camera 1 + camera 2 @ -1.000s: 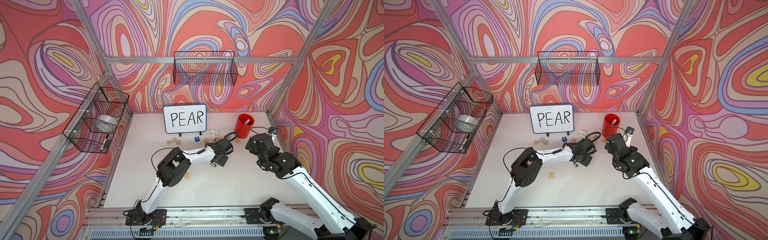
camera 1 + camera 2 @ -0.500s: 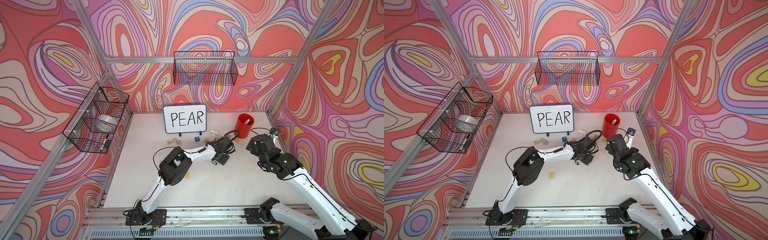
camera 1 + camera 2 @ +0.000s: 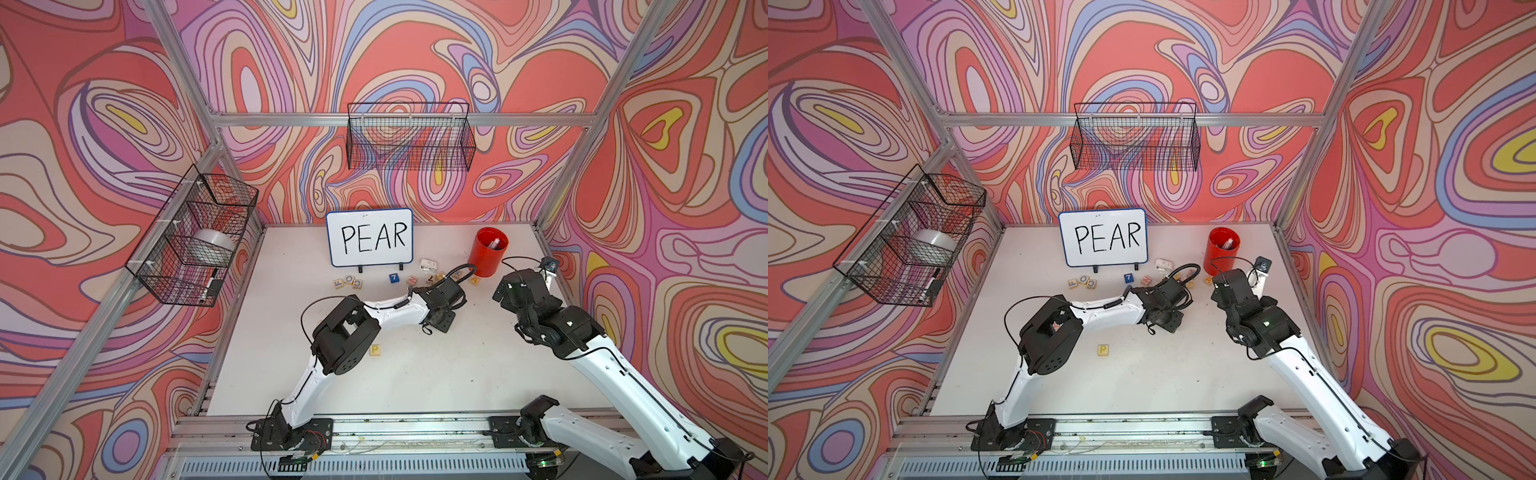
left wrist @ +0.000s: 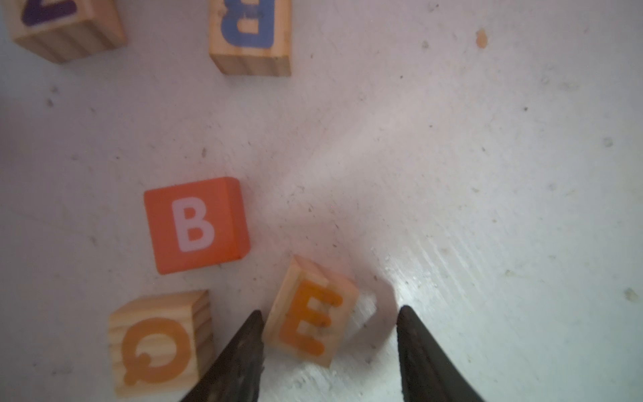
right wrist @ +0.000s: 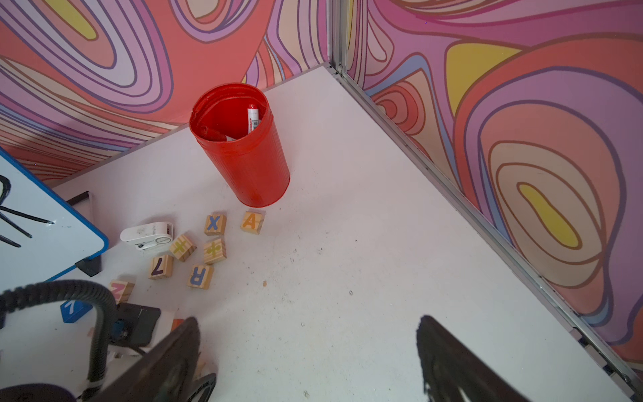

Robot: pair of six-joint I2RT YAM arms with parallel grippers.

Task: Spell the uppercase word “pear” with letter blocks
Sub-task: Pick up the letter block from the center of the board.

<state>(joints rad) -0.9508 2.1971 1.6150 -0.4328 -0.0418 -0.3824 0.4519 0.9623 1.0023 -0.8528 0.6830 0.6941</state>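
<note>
Straddling the E block (image 4: 306, 320) on the bench (image 4: 452, 174), the left tool (image 4: 330, 311) stands half open, not yet gripping, likely to carry it beside the P block (image 3: 375, 350); the right tool (image 5: 308, 319) gapes empty.

White table (image 3: 457, 374): letter blocks (image 3: 375, 350), red cup (image 3: 490, 257), whiteboard (image 3: 370, 237), maybe eraser (image 3: 429, 264).

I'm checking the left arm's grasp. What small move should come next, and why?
Probably close the left gripper on the E block: it sits between the open fingers, near one, with a gap to the other, not yet gripped.
</note>
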